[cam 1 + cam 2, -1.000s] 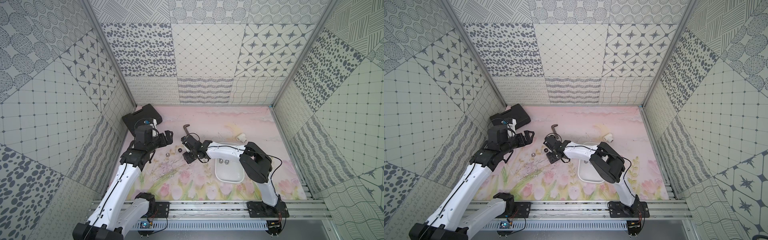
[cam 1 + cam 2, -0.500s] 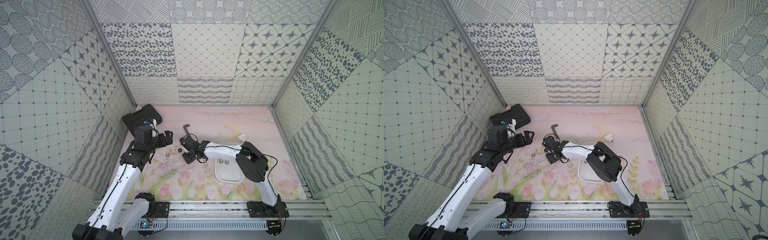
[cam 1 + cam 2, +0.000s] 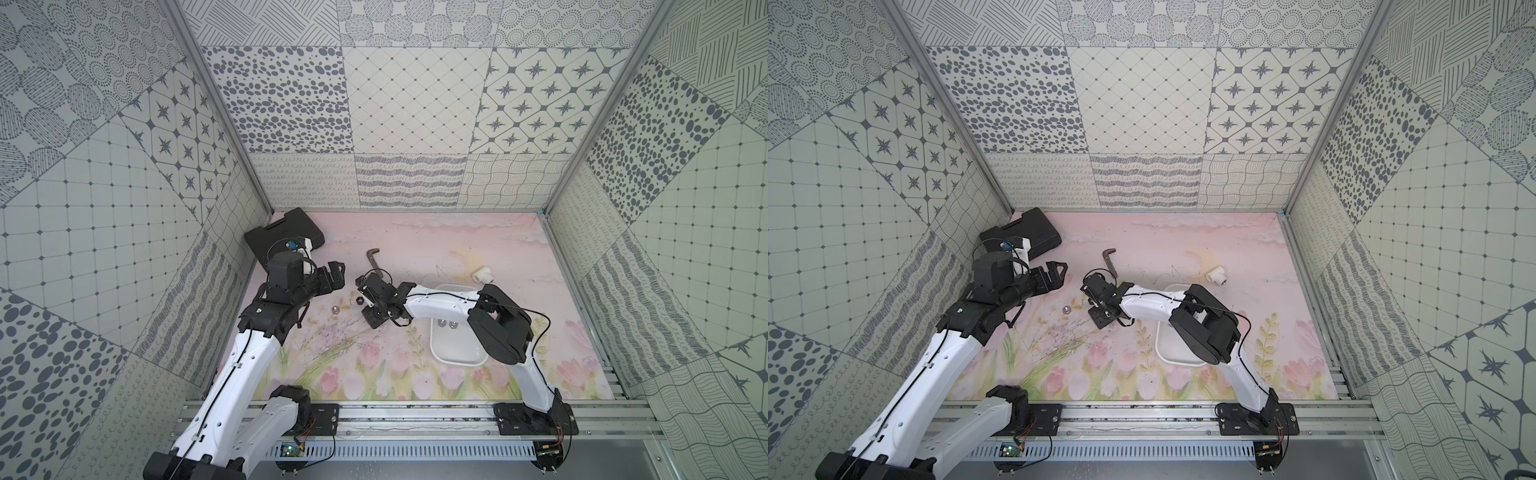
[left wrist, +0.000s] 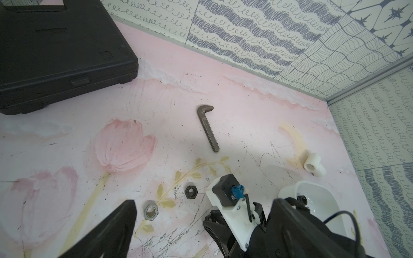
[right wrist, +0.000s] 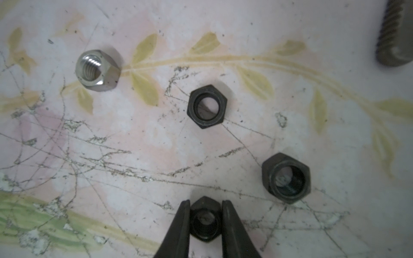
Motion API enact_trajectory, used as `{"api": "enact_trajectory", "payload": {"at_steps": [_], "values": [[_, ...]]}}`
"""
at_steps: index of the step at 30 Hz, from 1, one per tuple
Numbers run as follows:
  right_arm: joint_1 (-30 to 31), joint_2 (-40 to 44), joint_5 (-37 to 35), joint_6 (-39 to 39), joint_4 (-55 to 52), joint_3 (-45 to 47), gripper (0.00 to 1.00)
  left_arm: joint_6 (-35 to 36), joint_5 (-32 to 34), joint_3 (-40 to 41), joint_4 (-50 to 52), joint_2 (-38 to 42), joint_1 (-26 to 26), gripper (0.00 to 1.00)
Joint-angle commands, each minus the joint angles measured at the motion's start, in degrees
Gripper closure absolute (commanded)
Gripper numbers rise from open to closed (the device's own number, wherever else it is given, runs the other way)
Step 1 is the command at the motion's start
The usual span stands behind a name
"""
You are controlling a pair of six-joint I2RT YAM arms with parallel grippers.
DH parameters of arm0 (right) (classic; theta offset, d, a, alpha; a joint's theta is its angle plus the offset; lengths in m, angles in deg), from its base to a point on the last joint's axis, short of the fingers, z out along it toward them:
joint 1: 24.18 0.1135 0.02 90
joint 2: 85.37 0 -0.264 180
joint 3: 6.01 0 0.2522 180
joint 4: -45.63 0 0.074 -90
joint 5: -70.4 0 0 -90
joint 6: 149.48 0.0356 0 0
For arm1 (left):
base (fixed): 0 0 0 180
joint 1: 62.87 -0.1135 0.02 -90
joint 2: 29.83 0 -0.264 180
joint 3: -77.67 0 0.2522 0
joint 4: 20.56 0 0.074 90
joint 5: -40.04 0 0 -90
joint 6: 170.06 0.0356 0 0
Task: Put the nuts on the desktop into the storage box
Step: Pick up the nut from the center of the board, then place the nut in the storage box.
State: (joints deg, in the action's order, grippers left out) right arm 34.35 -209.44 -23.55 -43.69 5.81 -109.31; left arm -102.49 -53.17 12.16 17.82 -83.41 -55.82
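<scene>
Clamping a black hex nut, the right gripper has three nuts left on the desktop; the storage box holds at least two.

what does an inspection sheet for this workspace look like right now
surface: desktop pink floral print, heavily scratched
job's things: one silver nut and two black nuts loose on it; storage box holds at least two silver nuts and a black one
clutter: black case, toothed L-shaped bar, white pipe fitting
grippers: right gripper shut on a third black nut; left gripper open, empty
cables: black cable loose along the right arm
surroundings: patterned walls, metal rail in front
</scene>
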Motion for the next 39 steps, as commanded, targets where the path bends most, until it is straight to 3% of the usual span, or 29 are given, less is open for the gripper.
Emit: {"api": "enact_trajectory", "payload": {"at_steps": [1, 7, 14, 22, 30, 39], "values": [[0.41, 2.12, -1.85, -0.41, -0.35, 1.76, 0.84, 0.47, 0.83, 0.07, -1.15, 0.17, 0.12, 0.01], [-0.96, 12.92, -2.65, 1.61, 4.24, 10.35, 0.85, 0.42, 0.9, 0.08, -1.07, 0.28, 0.09, 0.01], [-5.7, 33.62, -8.06, 4.32, 8.72, 26.67, 0.85, 0.29, 0.6, 0.07, -1.29, 0.27, 0.05, 0.01], [-15.21, 51.16, -9.57, 5.74, -1.83, 40.09, 0.84, 0.2, 0.48, 0.07, -1.24, 0.19, 0.17, 0.01], [-15.37, 56.71, -9.35, 11.28, -10.04, 48.0, 0.82, 0.2, 0.39, 0.09, -1.42, -0.51, 0.06, 0.01], [-15.77, 46.55, -7.33, 11.12, -8.71, 47.61, 0.82, 0.31, 0.39, -0.08, -1.17, -0.54, 0.12, 0.01]]}}
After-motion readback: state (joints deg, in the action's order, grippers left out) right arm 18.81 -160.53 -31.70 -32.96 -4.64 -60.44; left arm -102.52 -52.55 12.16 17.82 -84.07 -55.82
